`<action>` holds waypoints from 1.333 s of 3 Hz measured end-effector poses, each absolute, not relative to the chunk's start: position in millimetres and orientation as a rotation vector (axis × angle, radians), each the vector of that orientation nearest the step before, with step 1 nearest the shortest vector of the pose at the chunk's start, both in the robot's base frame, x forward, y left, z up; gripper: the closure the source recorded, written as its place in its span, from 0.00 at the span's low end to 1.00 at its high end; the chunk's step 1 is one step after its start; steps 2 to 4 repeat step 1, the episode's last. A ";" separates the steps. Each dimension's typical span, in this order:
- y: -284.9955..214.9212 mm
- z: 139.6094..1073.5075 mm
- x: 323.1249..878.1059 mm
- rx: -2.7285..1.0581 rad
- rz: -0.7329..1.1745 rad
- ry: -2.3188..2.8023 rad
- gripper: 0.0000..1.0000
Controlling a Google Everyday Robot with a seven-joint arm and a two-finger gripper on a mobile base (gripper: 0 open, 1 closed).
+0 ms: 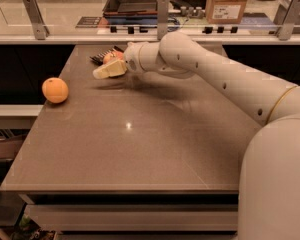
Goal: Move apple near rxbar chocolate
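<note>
The apple (112, 57) shows as a reddish round shape at the far left of the table, mostly hidden behind my gripper (110, 67). The rxbar chocolate (101, 58), a dark flat bar, lies just left of the apple and right beside it, partly hidden. My gripper is at the apple, with my arm (210, 74) reaching in from the right across the far part of the table. The apple rests on the table and is not held.
An orange (55, 90) sits near the table's (140, 149) left edge, nearer to me than the apple. Behind the table runs a counter with metal posts (162, 14), a dark tray (132, 1) and a cardboard box (225, 4).
</note>
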State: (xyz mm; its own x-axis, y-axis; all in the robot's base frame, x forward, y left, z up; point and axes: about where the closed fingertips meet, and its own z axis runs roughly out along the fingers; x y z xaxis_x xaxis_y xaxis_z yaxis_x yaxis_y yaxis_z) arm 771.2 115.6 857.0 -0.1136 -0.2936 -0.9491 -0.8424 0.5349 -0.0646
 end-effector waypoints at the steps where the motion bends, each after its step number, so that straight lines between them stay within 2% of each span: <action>1: 115.7 856.9 771.1 -0.971 0.622 1.671 0.00; 4: 115.7 856.9 771.1 -0.971 0.622 1.671 0.00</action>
